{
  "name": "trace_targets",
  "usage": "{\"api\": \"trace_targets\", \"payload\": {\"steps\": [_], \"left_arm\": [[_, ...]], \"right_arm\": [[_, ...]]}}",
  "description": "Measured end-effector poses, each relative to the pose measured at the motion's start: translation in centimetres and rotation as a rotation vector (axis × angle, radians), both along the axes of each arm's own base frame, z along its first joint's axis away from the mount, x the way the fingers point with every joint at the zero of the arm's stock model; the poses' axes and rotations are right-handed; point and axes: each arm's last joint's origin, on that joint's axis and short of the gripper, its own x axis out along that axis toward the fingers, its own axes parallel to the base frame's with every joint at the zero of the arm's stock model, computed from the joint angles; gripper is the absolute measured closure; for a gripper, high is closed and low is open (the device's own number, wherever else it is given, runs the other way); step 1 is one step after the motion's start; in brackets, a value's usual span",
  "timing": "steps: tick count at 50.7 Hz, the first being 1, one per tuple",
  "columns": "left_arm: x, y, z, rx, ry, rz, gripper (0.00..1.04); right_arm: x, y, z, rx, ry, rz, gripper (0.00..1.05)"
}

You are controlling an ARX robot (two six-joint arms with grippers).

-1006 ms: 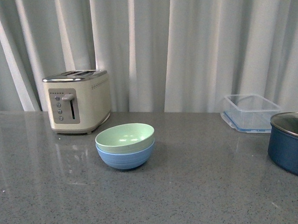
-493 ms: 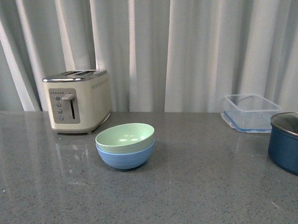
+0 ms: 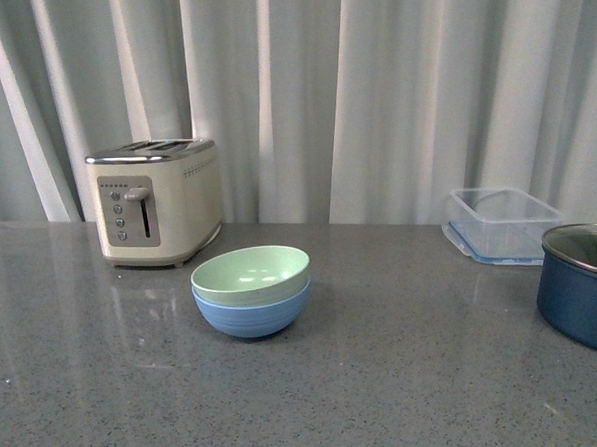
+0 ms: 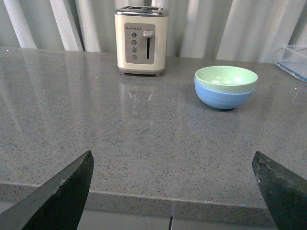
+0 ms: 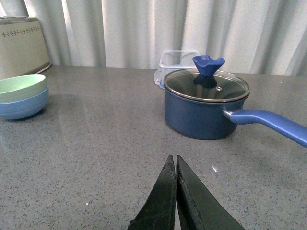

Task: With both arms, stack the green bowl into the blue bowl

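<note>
The left jaws (image 4: 172, 184) stand wide apart, their two dark tips at the far edges of the left wrist view with only bare bench (image 4: 144, 139) between them; they hold and touch nothing. The right jaws (image 5: 176, 191) are pressed together tip to tip, empty, hanging above the bench.

Across the last second nothing has shifted in the front view: the green bowl (image 3: 249, 274) sat nested in the blue bowl (image 3: 251, 316) then and sits so now, rim level as far as this angle lets me judge. That stillness, with both arms drawn clear, suggests the stacking is finished and the bowls are settled.

The stacked pair lies well ahead of the left jaws and off toward the right arm's side, beside the toaster (image 4: 141, 40). From the right jaws it is far off toward the left arm's side, while the navy pot (image 5: 206, 108) stands ahead of them.
</note>
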Motion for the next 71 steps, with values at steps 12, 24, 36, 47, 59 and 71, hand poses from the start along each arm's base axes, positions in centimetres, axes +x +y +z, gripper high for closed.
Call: {"api": "trace_targets", "payload": {"steps": [12, 24, 36, 47, 59, 71], "left_arm": [[0.0, 0.0, 0.0, 0.000, 0.000, 0.001, 0.07], [0.0, 0.0, 0.0, 0.000, 0.000, 0.000, 0.07], [0.0, 0.0, 0.0, 0.000, 0.000, 0.000, 0.07], [0.0, 0.0, 0.0, 0.000, 0.000, 0.000, 0.07], [0.0, 0.0, 0.0, 0.000, 0.000, 0.000, 0.07], [0.0, 0.0, 0.0, 0.000, 0.000, 0.000, 0.07]], "right_arm": [[-0.9, 0.0, -0.5, 0.000, 0.033, 0.000, 1.04], [-1.2, 0.0, -0.3, 0.000, 0.006, 0.001, 1.04], [-1.2, 0.0, -0.3, 0.000, 0.006, 0.001, 0.73], [-1.2, 0.0, -0.3, 0.000, 0.006, 0.001, 0.41], [-1.2, 0.0, -0.3, 0.003, 0.006, 0.001, 0.08], [-1.2, 0.0, -0.3, 0.003, 0.006, 0.001, 0.10]]}}
